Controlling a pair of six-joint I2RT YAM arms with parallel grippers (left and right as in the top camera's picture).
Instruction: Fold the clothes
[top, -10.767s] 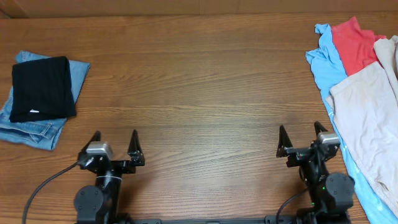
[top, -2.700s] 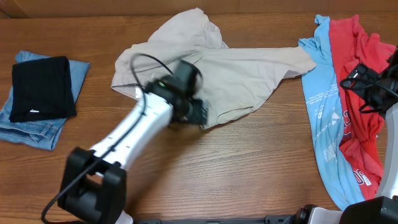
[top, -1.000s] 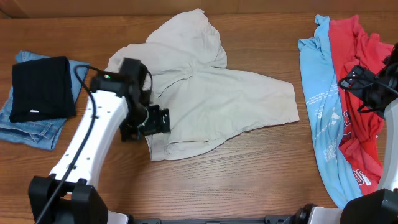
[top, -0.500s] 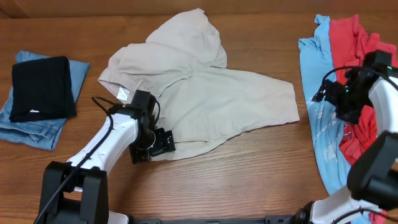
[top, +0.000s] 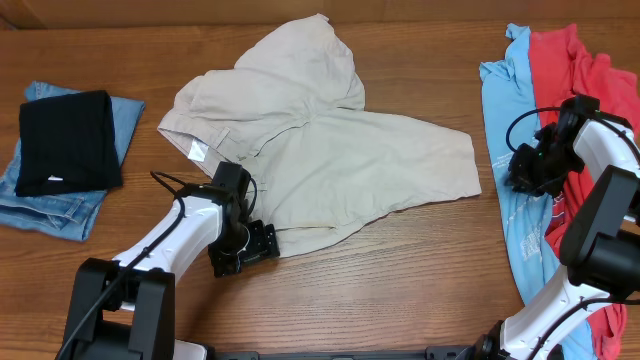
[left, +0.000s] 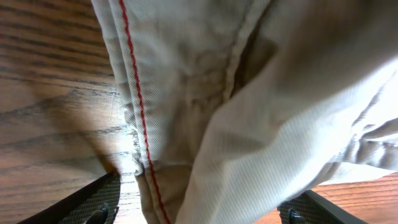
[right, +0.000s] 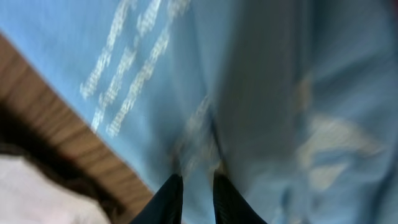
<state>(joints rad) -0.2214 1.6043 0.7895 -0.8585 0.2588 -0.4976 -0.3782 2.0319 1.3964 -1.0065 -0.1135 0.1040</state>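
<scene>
The beige shorts (top: 330, 150) lie spread in the middle of the table, white label (top: 196, 152) showing near the waistband. My left gripper (top: 248, 245) is low at their front left hem. In the left wrist view its fingers (left: 93, 202) stand wide apart, with the red-stitched hem (left: 140, 112) bunched between them; the gripper (left: 199, 208) is open. A light-blue top (top: 508, 130) and a red top (top: 575, 90) lie at the right edge. My right gripper (top: 522, 172) is down on the light-blue top (right: 261, 74). The gripper (right: 198, 186) has its fingers nearly together, pinching a fold.
A folded black garment (top: 65, 140) rests on folded jeans (top: 45, 212) at the far left. Bare wood (top: 400, 290) runs along the table's front between the arms.
My left gripper slid toward the front along the shorts' left hem. My right gripper came down onto the light-blue top and closed from wide open.
</scene>
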